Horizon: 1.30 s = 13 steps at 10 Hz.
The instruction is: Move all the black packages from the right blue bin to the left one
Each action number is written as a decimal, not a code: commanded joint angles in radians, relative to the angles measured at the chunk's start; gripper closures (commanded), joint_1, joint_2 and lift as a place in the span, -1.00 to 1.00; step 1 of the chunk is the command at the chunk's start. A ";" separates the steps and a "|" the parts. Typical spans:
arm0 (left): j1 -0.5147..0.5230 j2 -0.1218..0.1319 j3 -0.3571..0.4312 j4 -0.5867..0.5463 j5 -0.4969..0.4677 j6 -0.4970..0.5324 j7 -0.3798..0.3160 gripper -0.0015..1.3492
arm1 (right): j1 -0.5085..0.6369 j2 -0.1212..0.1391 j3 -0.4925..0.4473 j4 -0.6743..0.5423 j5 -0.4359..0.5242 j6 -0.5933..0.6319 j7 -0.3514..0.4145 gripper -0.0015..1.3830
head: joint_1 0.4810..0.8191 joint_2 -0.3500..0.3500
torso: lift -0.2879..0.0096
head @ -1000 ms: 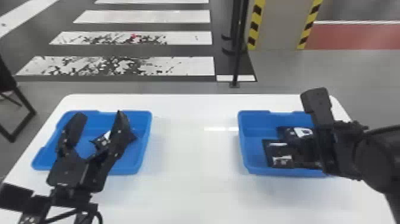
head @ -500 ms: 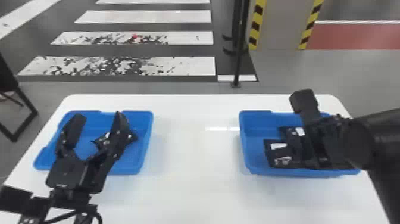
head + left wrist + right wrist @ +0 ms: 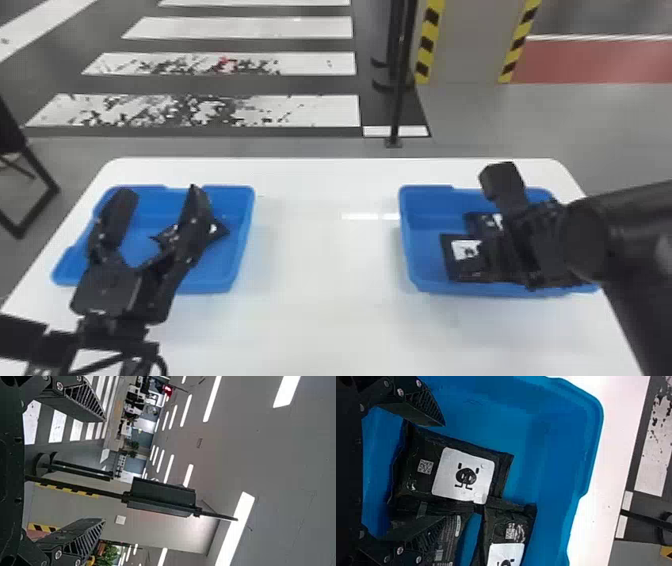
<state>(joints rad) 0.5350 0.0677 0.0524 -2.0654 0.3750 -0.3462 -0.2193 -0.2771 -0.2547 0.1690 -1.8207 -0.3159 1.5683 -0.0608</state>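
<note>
My right tool [image 3: 444,471], spread at the right blue bin [image 3: 425,225], brackets a black package [image 3: 464,471], apparently to pinch its sides; neighbours [image 3: 506,534] adjoin. My left tool [image 3: 161,190], also spread, seems parked by the left blue bin [image 3: 242,235], where one package [image 3: 218,231] lies.

Light is bright and soft; a glare streak [image 3: 361,216] crosses the table [image 3: 325,310] to the right of the left gripper [image 3: 161,191], and ceiling lights [image 3: 235,530] glow white beyond its fingertips.

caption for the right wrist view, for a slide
Open right gripper over black packages with white labels in the right blue bin.
</note>
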 commanded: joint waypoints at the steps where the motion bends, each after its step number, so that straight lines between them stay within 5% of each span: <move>1: 0.000 0.000 -0.001 0.000 -0.002 -0.002 0.000 -0.78 | 0.000 0.000 0.001 0.028 -0.029 0.004 -0.004 -0.71 | 0.27 0.05 | -0.01; 5: 0.002 0.001 0.001 0.000 0.000 0.005 0.000 -0.78 | 0.012 0.000 0.003 -0.007 -0.059 0.004 -0.103 -0.71 | 0.27 0.04 | -0.01; 9: 0.007 0.000 0.005 0.003 0.000 0.003 0.000 -0.78 | -0.003 0.000 -0.003 0.072 -0.095 0.004 -0.120 -0.65 | 0.27 0.02 | -0.01; 10: 0.010 -0.002 0.007 0.003 0.002 0.000 0.000 -0.78 | -0.008 0.000 -0.003 0.087 -0.119 0.004 -0.120 -0.36 | 0.27 0.03 | -0.01; 11: 0.012 -0.003 0.011 0.003 0.002 -0.005 0.000 -0.78 | -0.003 -0.003 -0.003 0.082 -0.145 0.004 -0.111 0.22 | 0.27 0.04 | -0.01; 12: 0.015 -0.005 0.011 0.005 0.006 -0.007 0.000 -0.78 | 0.012 -0.005 -0.013 0.067 -0.175 0.004 -0.094 0.50 | 0.27 0.06 | -0.01; 13: 0.015 -0.005 0.011 0.007 0.006 -0.010 0.000 -0.78 | 0.041 -0.003 -0.023 0.028 -0.185 0.004 -0.086 0.51 | 0.27 0.10 | -0.01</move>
<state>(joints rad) 0.5495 0.0633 0.0638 -2.0592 0.3804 -0.3552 -0.2193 -0.2531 -0.2585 0.1514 -1.7711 -0.4918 1.5681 -0.1477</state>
